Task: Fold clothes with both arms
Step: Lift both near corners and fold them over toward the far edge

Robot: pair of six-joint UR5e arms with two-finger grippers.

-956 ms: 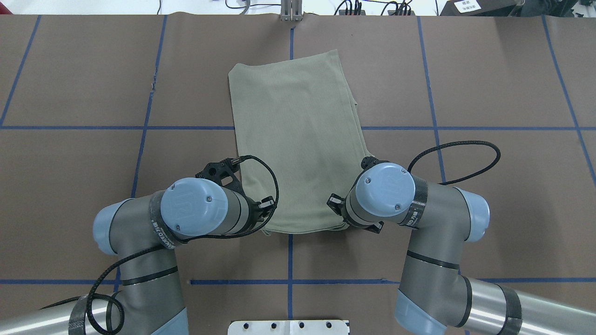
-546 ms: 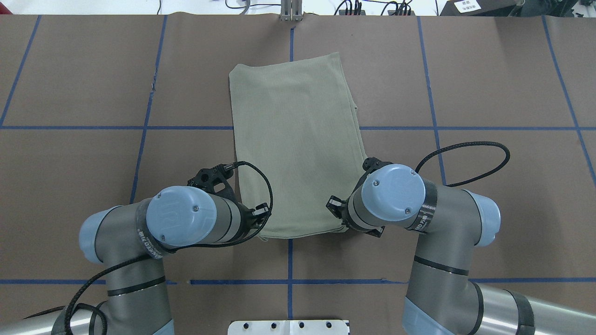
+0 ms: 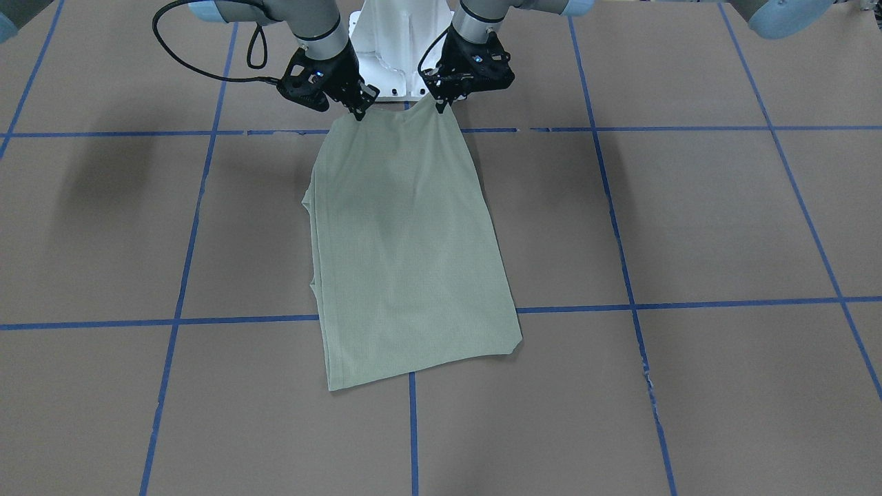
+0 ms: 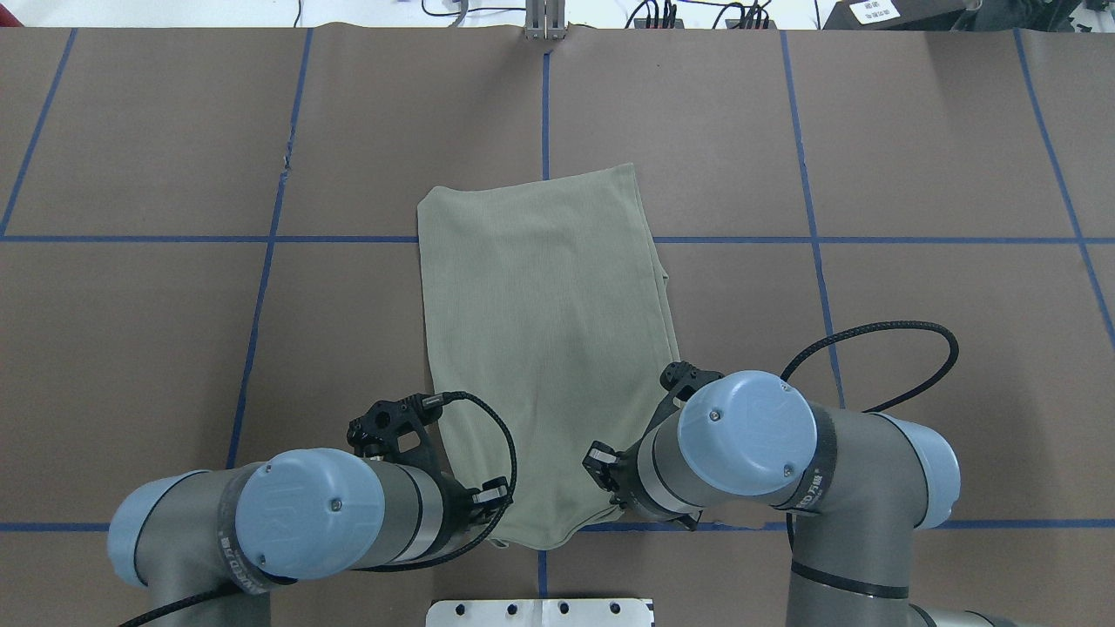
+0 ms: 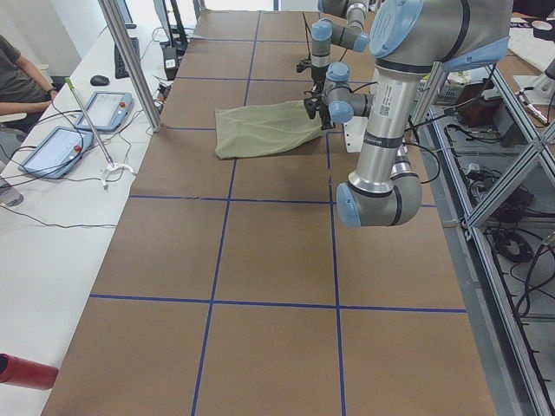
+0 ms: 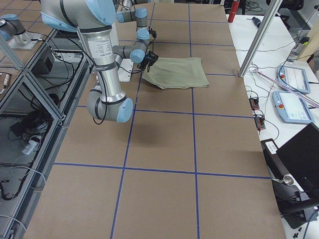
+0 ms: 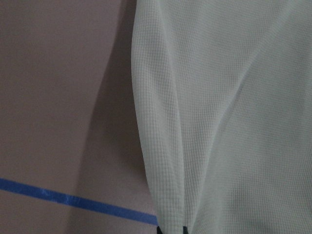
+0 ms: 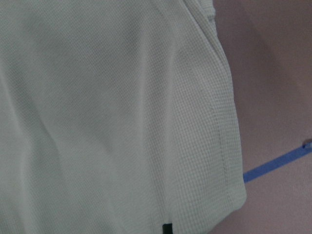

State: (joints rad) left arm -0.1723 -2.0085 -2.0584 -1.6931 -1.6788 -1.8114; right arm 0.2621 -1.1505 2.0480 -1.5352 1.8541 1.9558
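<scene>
The sage-green shirt point(image 3: 406, 255) lies folded into a long strip in the middle of the brown table; it also shows in the overhead view point(image 4: 549, 348). My left gripper point(image 3: 441, 103) is shut on the strip's near corner on my left side. My right gripper point(image 3: 358, 111) is shut on the other near corner. Both hold that near edge slightly lifted, close to the base. In the overhead view the wrists hide both grippers' fingertips. The left wrist view shows the cloth point(image 7: 234, 117) hanging from the fingertips point(image 7: 163, 229), and so does the right wrist view point(image 8: 112, 117). Collar, logo and tag are hidden.
The white pedestal base point(image 3: 396, 41) stands just behind the grippers. Blue tape lines point(image 4: 261, 239) grid the table. A metal post point(image 4: 546, 22) stands at the far edge. Tablets point(image 5: 104, 108) and a seated operator point(image 5: 17, 69) are beyond it.
Both arms have drawn back toward the base, dragging the shirt with them; its far edge has slid about one third of a grid square nearer.
</scene>
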